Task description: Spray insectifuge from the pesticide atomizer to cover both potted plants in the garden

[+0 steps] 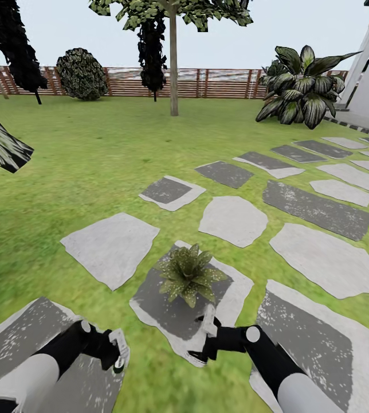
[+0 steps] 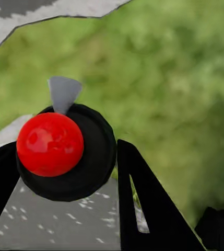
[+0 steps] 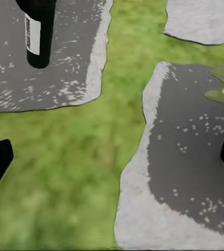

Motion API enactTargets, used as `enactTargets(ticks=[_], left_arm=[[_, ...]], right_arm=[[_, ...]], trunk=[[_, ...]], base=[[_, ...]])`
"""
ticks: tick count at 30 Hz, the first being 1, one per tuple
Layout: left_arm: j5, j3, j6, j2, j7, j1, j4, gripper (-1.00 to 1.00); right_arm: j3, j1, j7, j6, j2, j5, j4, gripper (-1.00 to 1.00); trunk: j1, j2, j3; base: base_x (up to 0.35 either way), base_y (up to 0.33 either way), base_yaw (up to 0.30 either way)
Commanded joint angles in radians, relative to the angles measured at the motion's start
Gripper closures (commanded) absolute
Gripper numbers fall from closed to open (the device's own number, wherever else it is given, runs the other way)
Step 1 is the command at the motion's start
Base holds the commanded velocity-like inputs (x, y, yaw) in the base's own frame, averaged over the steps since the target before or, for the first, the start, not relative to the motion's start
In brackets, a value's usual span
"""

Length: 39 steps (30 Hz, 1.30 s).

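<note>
L gripper grips the atomizer low at near left, R gripper is spread & empty by the plant; imo aim nozzle at the rosette, get closer, sweep all leaves.

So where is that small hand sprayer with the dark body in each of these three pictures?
Head view: the hand sprayer is low on the left, in the left gripper.
Left wrist view: seen end-on between the black fingers, a red knob on its round black body.
Right wrist view: apparently the dark bottle with a white label, above a grey stone.
Shared landmark: the speckled dark grey stepping stone beneath it.
</note>
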Motion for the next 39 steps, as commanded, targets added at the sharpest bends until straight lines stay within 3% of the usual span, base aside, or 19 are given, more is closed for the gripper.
enactTargets(ticks=[1,3,5,6,7,8,10,11,13,14,15,16,18,20,22,28,39], left_arm=[[0.022,0.006,0.006,-0.001,0.034,0.001,0.023,1.0],[0.11,0.044,0.004,-0.002,0.149,0.003,0.075,1.0],[0.243,0.066,0.0,-0.002,0.267,0.012,0.127,1.0],[0.289,0.07,-0.001,-0.002,0.319,0.026,0.142,1.0],[0.314,0.072,-0.007,-0.003,0.355,0.036,0.148,1.0],[0.351,0.074,-0.038,-0.004,0.415,0.053,0.156,1.0],[0.419,0.075,-0.117,-0.008,0.509,0.088,0.166,1.0],[0.482,0.076,-0.165,-0.012,0.566,0.115,0.173,1.0],[0.575,0.076,-0.209,-0.021,0.653,0.164,0.183,1.0],[0.605,0.075,-0.221,-0.025,0.693,0.193,0.185,1.0],[0.62,0.075,-0.228,-0.028,0.716,0.215,0.186,1.0],[0.628,0.075,-0.232,-0.03,0.728,0.23,0.187,1.0],[0.635,0.075,-0.254,-0.034,0.738,0.245,0.188,1.0],[0.637,0.074,-0.274,-0.039,0.743,0.258,0.189,1.0],[0.64,0.076,-0.285,-0.049,0.745,0.269,0.199,1.0],[0.647,0.077,-0.285,-0.042,0.745,0.303,0.198,1.0],[0.647,0.076,-0.285,-0.042,0.745,0.308,0.198,1.0]], right_arm=[[-0.002,0.001,-0.043,-0.006,-0.001,0.009,0.014,-1.0],[-0.002,0.003,-0.198,-0.006,-0.003,0.008,0.08,-1.0],[-0.012,0.005,-0.427,-0.006,-0.018,0.006,0.199,-1.0],[-0.036,0.005,-0.534,-0.008,-0.024,0.005,0.262,-1.0],[-0.061,0.005,-0.599,-0.011,-0.026,0.005,0.305,-1.0],[-0.113,0.006,-0.682,-0.026,-0.029,0.005,0.369,-1.0],[-0.19,0.01,-0.778,-0.083,-0.036,0.005,0.441,-1.0],[-0.223,0.018,-0.823,-0.126,-0.054,0.006,0.464,-1.0],[-0.249,0.048,-0.882,-0.165,-0.082,0.004,0.48,-1.0],[-0.256,0.07,-0.907,-0.184,-0.098,0.0,0.484,-1.0],[-0.26,0.095,-0.923,-0.221,-0.116,-0.024,0.486,-1.0],[-0.262,0.122,-0.931,-0.272,-0.132,-0.076,0.488,-1.0],[-0.262,0.172,-0.936,-0.35,-0.147,-0.223,0.488,-1.0],[-0.262,0.193,-0.936,-0.374,-0.153,-0.306,0.488,-1.0],[-0.258,0.205,-0.936,-0.372,-0.146,-0.298,0.492,-1.0],[-0.258,0.212,-0.935,-0.367,-0.156,-0.297,0.492,-1.0],[-0.258,0.213,-0.935,-0.368,-0.15,-0.298,0.491,-1.0]], trunk=[[0.0,0.0,-0.001],[0.0,0.0,-0.001],[0.0,0.0,-0.001],[0.0,0.0,-0.001],[0.0,0.0,-0.001],[0.0,0.0,-0.001],[0.0,0.0,-0.001],[0.0,0.0,-0.001],[0.0,0.0,-0.001],[0.0,0.0,-0.001],[0.0,0.0,-0.001],[0.0,0.0,-0.001],[0.0,0.0,-0.001],[0.0,0.0,-0.001],[0.0,0.0,-0.001],[0.0,0.0,-0.001],[0.0,0.0,-0.001]], base=[[0.0,0.0,0.0],[0.0,0.0,0.0],[0.0,0.0,0.0],[0.0,0.0,0.0],[0.0,0.0,0.0],[0.0,0.0,0.0],[0.0,0.0,0.0],[0.0,0.0,0.0],[0.0,0.0,0.0],[0.0,0.0,0.0],[0.0,0.0,0.0],[0.0,0.0,0.0],[0.0,0.0,0.0],[0.0,0.0,0.0],[0.0,0.0,0.0],[0.0,0.0,0.0],[0.0,-0.009,0.123]])
